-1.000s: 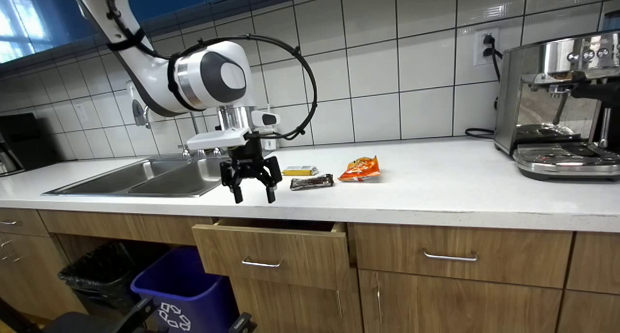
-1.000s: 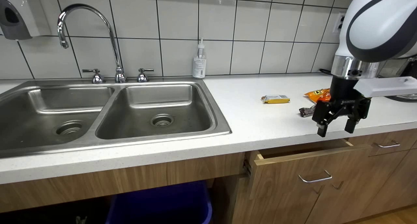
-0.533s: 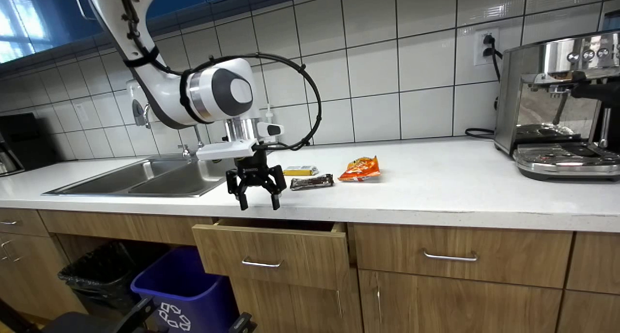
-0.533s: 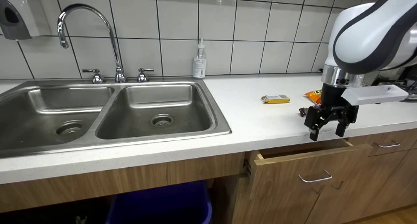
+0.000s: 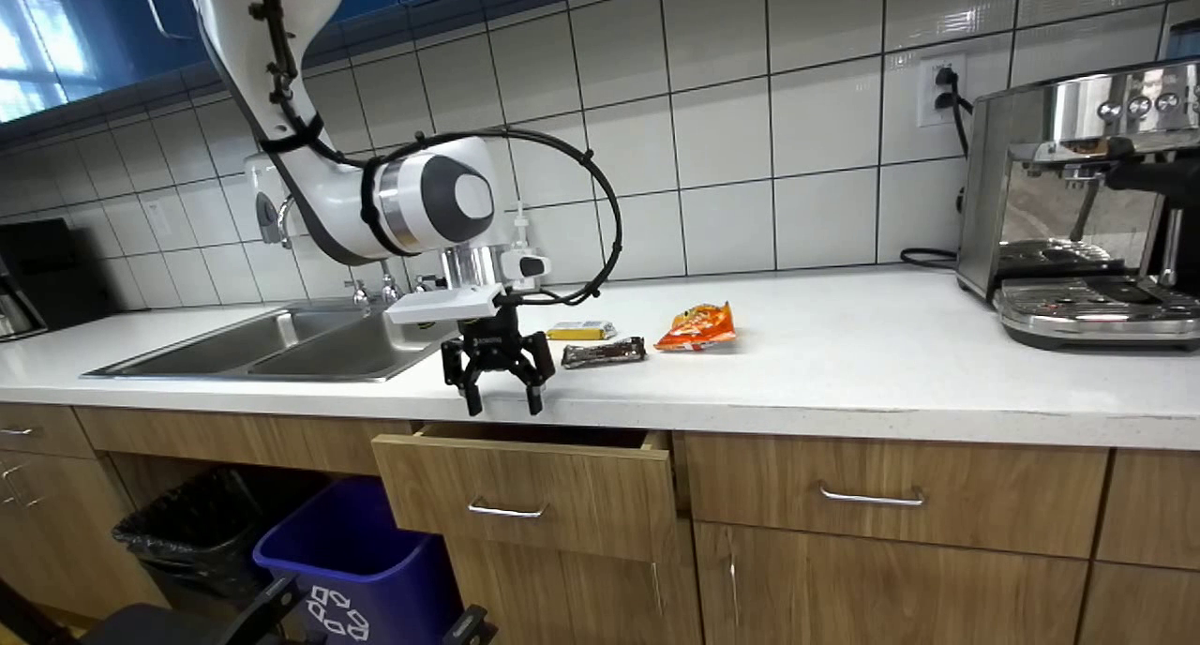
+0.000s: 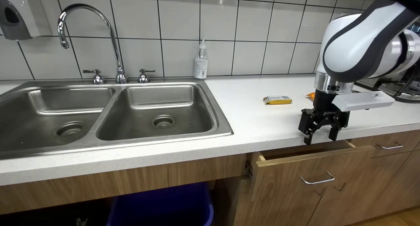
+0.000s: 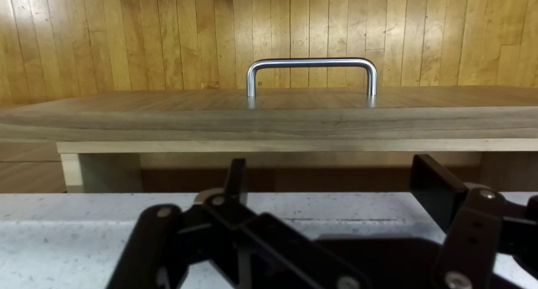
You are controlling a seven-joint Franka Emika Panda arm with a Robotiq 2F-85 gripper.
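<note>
See a brown wood-fronted drawer [image 5: 530,481] with a silver bar handle [image 7: 312,62], pulled partway out beneath the front edge of a white speckled countertop [image 5: 862,345], and just above it a black two-fingered gripper [image 6: 321,139], pointing down with fingers spread wide apart. Note on the countertop, near the gripper, a shiny dark brown wrapped bar [image 5: 605,352], with a yellow-and-white wrapped packet [image 5: 581,330] and a crinkled orange bag [image 5: 698,327] close by. Farther out, see a stainless steel double-basin sink [image 6: 222,124], a silver espresso machine [image 5: 1078,209] and, lower down near the drawer, a blue plastic recycling bin [image 5: 403,579].
</note>
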